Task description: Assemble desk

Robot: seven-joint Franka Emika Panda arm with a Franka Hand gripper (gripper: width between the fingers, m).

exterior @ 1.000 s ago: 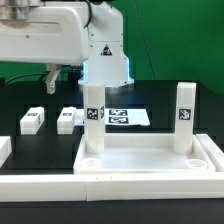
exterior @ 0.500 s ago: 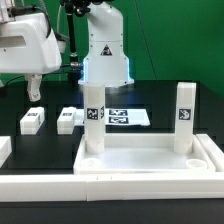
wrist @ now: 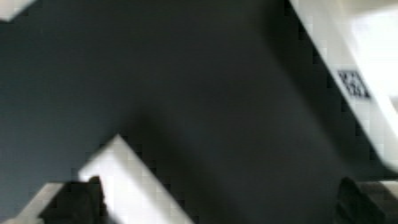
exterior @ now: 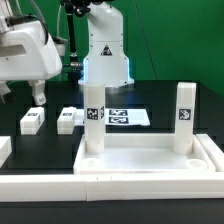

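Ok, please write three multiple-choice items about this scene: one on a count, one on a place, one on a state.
1. How many legs stand upright in the desk top? A one; B two; C four.
2. The claw is nearest to: A the desk top; B a lying leg; C the marker board.
3. The claw is: A open; B shut on a leg; C shut, empty.
Answers: 1 B, two upright legs stand in its far sockets. 2 B, it hangs just above that leg. 3 A, the wrist view shows its fingers wide apart.
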